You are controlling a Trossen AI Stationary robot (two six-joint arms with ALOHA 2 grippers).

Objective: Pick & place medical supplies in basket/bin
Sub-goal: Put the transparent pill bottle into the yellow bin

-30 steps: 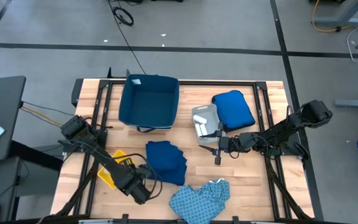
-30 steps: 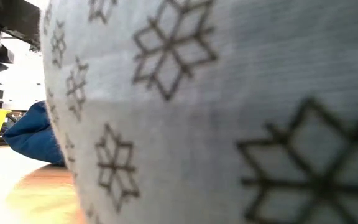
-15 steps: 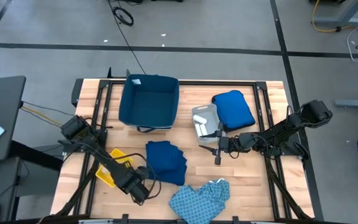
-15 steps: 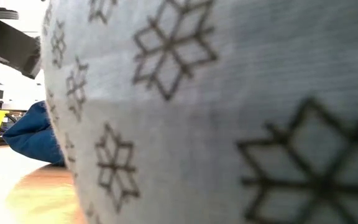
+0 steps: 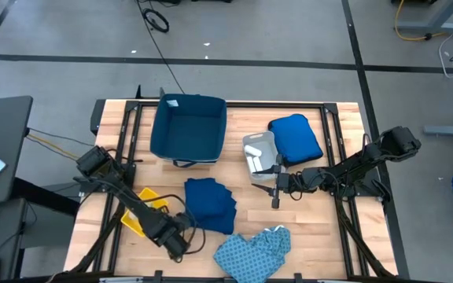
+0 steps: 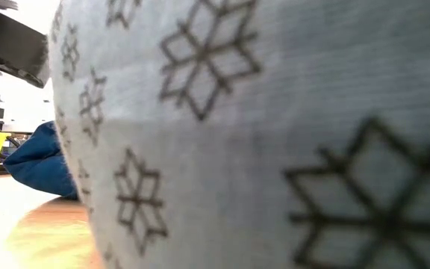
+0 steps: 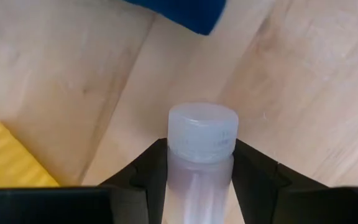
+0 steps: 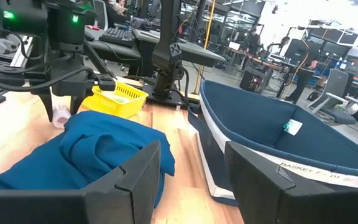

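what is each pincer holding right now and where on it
The left pincer grips a small capped vial by its body just under the cap. The right pincer is open and holds nothing.

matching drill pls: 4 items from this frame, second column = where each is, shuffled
1. clear bottle
2. dark navy cloth
3. patterned cloth
4. grey tray

A. near table edge, filling the low view
B. beside the bright blue bundle
C. clamped in the left gripper
D. table middle, in front of the navy bin

Pairs: 1-C, 2-D, 3-A, 4-B. The right gripper hangs open by the grey tray.
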